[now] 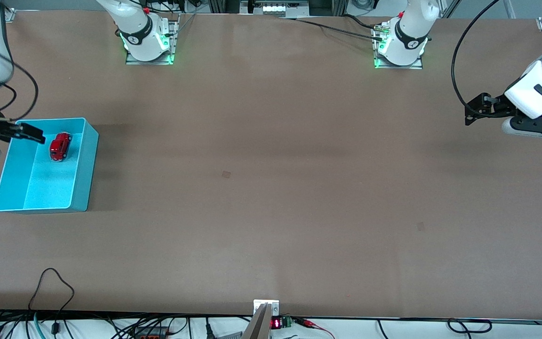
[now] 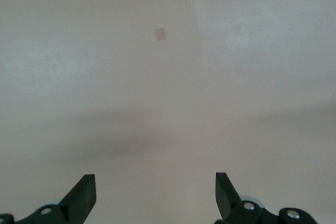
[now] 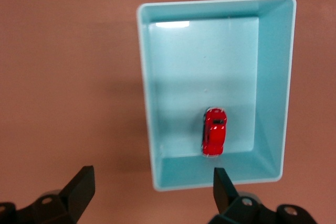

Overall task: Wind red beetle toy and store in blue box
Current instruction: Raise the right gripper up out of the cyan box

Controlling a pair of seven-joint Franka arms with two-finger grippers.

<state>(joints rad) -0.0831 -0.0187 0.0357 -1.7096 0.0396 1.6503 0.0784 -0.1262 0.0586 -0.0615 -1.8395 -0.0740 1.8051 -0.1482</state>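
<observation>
Writing that can be read is scarce: only a small red digital readout (image 1: pixel 275 323) glows at the surface's edge nearest the front camera, its digits too small to make out.

Toward the right arm's end of the surface sits the blue box (image 1: pixel 82 169), an open rectangular bin with upright walls and a lighter rim. Its only contents are the red beetle toy (image 1: pixel 59 146), which rests on the pale floor in the part of the box farther from the front camera, near one of the short walls but apart from it. In the right wrist view the box (image 3: pixel 273 93) is seen from straight above, and the toy (image 3: pixel 214 131) lies lengthwise along the box with its roof up.

The right gripper (image 1: pixel 30 133) hangs over the box's rim at the end nearest its own arm, fingers spread apart and holding nothing; the right wrist view shows its two fingertips (image 3: pixel 81 187) wide of each other, with the toy below them and untouched.

The left gripper (image 1: pixel 480 110) waits in the air over the left arm's end of the surface, well apart from the box, likewise released with a broad gap between its fingertips (image 2: pixel 84 195).

The surface (image 1: pixel 271 197) is a plain brown sheet bearing a few small square marks (image 1: pixel 226 174). Cables (image 1: pixel 54 292) trail along the edge nearest the front camera.
</observation>
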